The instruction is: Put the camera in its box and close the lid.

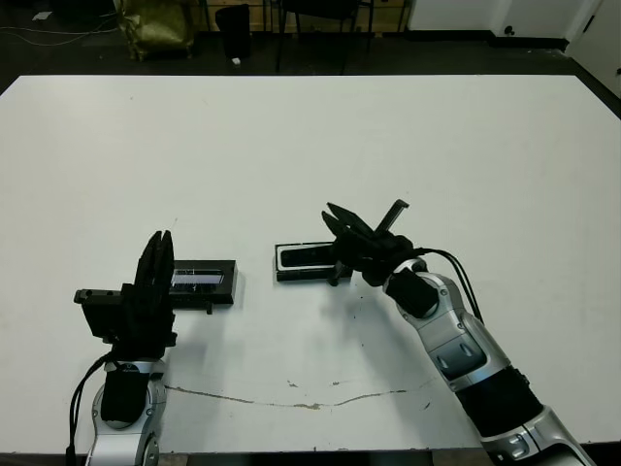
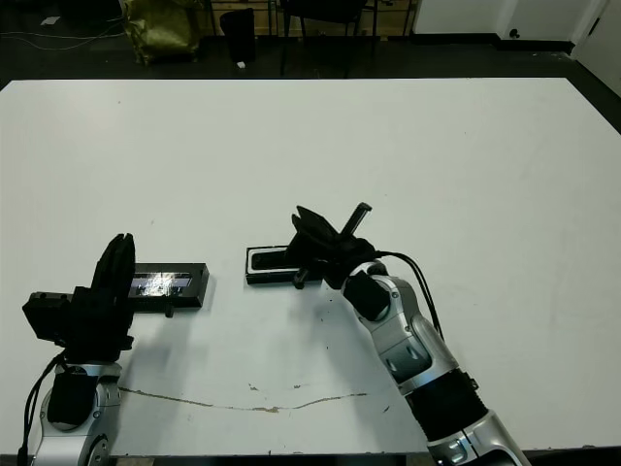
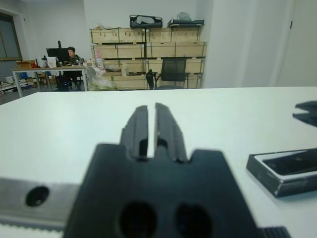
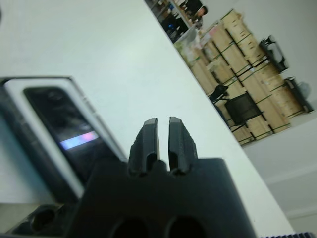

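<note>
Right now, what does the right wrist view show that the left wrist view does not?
Only the right wrist view shows a pale bluish patch on the face of the camera lying inside the white-lined box, and the right gripper with its fingers nearly together. Only the left wrist view shows the left gripper, fingers likewise nearly together. Both show the white table and the wooden crates behind it.

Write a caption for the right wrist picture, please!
Camera lies in its white-lined box beside the shut right gripper.
</note>
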### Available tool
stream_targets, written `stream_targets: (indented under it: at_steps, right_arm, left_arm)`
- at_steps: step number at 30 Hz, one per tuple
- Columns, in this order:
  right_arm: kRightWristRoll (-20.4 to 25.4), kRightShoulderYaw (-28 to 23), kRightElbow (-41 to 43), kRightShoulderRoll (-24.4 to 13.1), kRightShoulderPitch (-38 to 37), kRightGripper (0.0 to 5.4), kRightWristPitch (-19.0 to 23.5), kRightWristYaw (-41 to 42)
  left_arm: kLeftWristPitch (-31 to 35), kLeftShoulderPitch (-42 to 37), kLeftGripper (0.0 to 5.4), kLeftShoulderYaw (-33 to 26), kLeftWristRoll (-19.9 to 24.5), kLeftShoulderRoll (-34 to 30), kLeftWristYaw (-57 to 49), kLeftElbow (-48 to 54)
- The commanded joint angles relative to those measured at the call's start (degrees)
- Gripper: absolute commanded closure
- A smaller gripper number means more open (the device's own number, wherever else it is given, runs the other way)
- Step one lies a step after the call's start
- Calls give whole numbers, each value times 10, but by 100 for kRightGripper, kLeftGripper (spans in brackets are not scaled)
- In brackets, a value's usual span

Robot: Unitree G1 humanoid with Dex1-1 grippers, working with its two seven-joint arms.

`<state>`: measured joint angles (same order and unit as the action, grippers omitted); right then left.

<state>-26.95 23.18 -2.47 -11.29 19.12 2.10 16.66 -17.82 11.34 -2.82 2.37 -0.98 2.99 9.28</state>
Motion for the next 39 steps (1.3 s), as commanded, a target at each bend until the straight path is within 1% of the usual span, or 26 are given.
stream_targets:
  at_steps: [1,3,5,7,9,13,18,19,22,25,28,31,34,36,39]
  right_arm:
    - [0,6,3,-7,-15,538,16,15]
    - [-2,10,2,-6,-17,538,26,21]
    - [-4,13,3,-3,-17,538,54,31]
    - [-6,16,-1,-1,-18,538,70,35]
    - [-12,22,-8,-2,-18,538,79,35]
    - [-16,31,-26,-4,-22,538,77,34]
    - [-15,38,-32,-2,-27,538,98,43]
    - [-16,40,-31,-3,-28,538,98,43]
    - [-24,49,-20,-5,-28,538,120,55]
    - [-22,53,-6,-8,-33,538,129,63]
    - [-14,54,17,-13,-42,538,128,70]
    - [-3,50,57,-22,-55,538,121,81]
    - [22,34,96,-27,-71,538,90,78]
    - [36,23,114,-27,-79,538,79,74]
    - [66,-3,119,-14,-90,538,49,47]
  left_arm:
    - [2,7,540,-1,3,-2,2,-10]
    - [-3,6,540,-2,5,-2,3,-13]
    - [-1,7,540,-2,3,-2,2,-13]
    - [0,7,540,-2,2,-3,1,-13]
    - [0,6,540,-3,4,-2,2,-13]
    - [1,8,540,-2,2,-3,1,-10]
    - [15,12,540,-1,2,-2,-1,1]
    - [17,12,540,0,0,-2,-2,3]
    - [13,11,540,-1,-3,-2,-2,0]
    - [17,12,540,0,-2,-1,-3,3]
    - [12,11,540,-1,0,-2,-1,-1]
    - [8,8,540,-2,5,-2,2,-7]
    - [9,9,540,-2,6,-2,3,-7]
    - [9,9,540,-2,5,-2,2,-7]
    - [3,8,540,-2,3,-2,1,-10]
